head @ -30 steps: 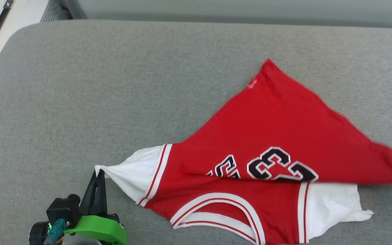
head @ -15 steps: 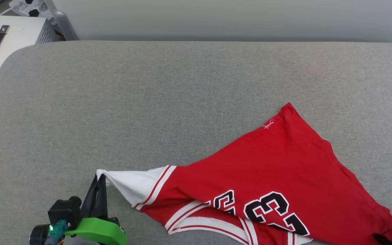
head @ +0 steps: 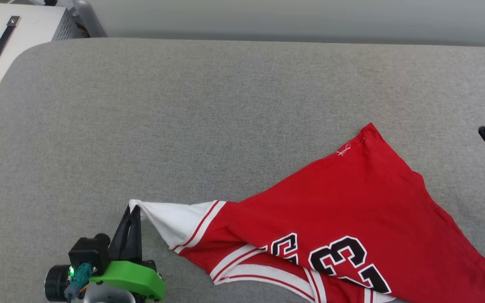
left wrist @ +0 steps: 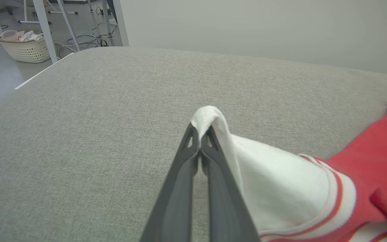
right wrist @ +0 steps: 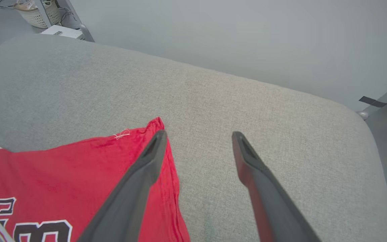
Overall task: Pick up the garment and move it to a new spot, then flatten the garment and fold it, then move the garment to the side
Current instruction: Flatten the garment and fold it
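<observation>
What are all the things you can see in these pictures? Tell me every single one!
Short-sleeved jersey T-shirt: one, red with white sleeves and black-and-white numbers, lying on the table's near right part.
Padded fabric table: one, grey, under the T-shirt.
Box-shaped case with a black handle: one, white, beyond the table's far left corner.
Woven basket: one, cream, on the floor past the table.
Cables: several, dark and pale, on the floor near the basket.
Left gripper: one, dark fingers, shut on the T-shirt's white sleeve tip.
Right gripper: one, dark fingers, open, by the T-shirt's far red corner.
</observation>
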`<state>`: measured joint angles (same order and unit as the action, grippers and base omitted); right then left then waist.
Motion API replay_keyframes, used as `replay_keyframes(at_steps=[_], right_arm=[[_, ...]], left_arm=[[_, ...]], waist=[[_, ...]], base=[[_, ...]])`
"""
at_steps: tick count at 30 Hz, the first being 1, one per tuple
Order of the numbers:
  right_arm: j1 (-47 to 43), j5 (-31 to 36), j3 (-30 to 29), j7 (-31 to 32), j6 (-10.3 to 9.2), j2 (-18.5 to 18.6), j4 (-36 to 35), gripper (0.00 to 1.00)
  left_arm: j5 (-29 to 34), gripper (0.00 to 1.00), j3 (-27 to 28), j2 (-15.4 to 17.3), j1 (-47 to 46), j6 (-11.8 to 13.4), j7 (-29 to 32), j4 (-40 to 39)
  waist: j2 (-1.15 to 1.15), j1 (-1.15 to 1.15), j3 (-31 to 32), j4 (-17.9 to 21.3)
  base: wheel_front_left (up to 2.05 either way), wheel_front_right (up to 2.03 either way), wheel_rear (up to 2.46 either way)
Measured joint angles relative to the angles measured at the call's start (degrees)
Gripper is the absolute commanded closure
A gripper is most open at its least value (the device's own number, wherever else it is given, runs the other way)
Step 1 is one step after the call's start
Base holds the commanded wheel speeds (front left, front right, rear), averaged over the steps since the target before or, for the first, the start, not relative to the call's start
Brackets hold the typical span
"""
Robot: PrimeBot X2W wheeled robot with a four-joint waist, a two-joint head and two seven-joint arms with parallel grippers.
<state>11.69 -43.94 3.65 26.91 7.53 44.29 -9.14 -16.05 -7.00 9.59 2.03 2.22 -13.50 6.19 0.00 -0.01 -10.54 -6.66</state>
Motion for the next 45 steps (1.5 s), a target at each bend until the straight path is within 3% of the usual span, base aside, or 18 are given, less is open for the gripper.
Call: replay_keyframes(at_steps=[7, 12, 16, 22, 24, 34, 35, 36, 37, 45], right_arm=[[16.4, -0.2, 12.9, 12.7, 0.00, 1.5, 1.6, 0.00], [25.9, -2.0, 23.2, 24.2, 0.00, 2.4, 7.1, 0.00], [32.2, -2.1, 29.6, 28.8, 0.00, 2.6, 11.7, 0.00], [37.3, -1.6, 37.4, 29.8, 0.00, 2.3, 18.0, 0.00], [38.5, -1.4, 42.0, 27.4, 0.00, 1.9, 22.5, 0.00], [41.2, -4.2, 48.2, 20.7, 0.00, 2.1, 28.7, 0.00], [41.5, -4.5, 48.5, 19.5, 0.01, 2.0, 29.0, 0.58], [41.7, -4.7, 48.9, 18.5, 0.01, 2.0, 29.3, 0.93], [41.8, -4.9, 49.3, 17.3, 0.00, 1.9, 29.6, 1.00], [42.7, -7.4, 52.4, 7.3, -0.01, 0.2, 30.5, 1.00]], left_arm=[[0.9, 1.00, -1.7, -0.6, -2.8, 0.0, -0.1, -0.4], [1.3, 1.00, -2.8, -1.3, -4.4, 0.0, -0.2, -0.6], [1.6, 1.00, -4.0, -2.3, -5.8, 0.0, -0.7, -0.8], [2.5, 1.00, -5.1, -3.2, -7.7, -0.1, -1.0, -0.6], [2.5, 1.00, -5.6, -4.0, -8.6, -0.1, -1.1, -0.5], [3.0, 1.00, -5.3, -4.6, -9.7, -0.5, -1.2, 0.0], [3.0, 1.00, -5.1, -4.7, -9.7, -0.5, -1.2, 0.1], [3.0, 1.00, -5.0, -4.7, -9.7, -0.6, -1.2, 0.2], [3.0, 1.00, -4.8, -4.7, -9.7, -0.7, -1.2, 0.3], [3.4, 1.00, -2.6, -4.3, -9.3, -1.5, -1.2, 1.3]], waist=[[0.00, 0.00, -2.8, -2.1], [0.00, 0.00, -4.9, -4.0], [0.00, 0.01, -6.8, -5.5], [0.00, 0.01, -9.7, -7.7], [0.00, 0.01, -11.6, -8.9], [0.00, 0.01, -13.8, -10.4], [0.00, 0.01, -13.8, -10.3], [0.00, 0.01, -13.7, -10.2], [0.00, 0.01, -13.7, -10.0], [0.00, 0.01, -10.7, -8.1]], base=[[0.00, 0.00, 0.00], [0.00, 0.00, 0.00], [0.00, 0.00, 0.00], [0.00, 0.00, 0.00], [0.00, 0.00, 0.00], [0.00, 0.00, 0.00], [0.00, 0.00, 0.00], [0.00, 0.00, 0.00], [0.00, 0.00, 0.00], [0.00, 0.00, 0.00]])
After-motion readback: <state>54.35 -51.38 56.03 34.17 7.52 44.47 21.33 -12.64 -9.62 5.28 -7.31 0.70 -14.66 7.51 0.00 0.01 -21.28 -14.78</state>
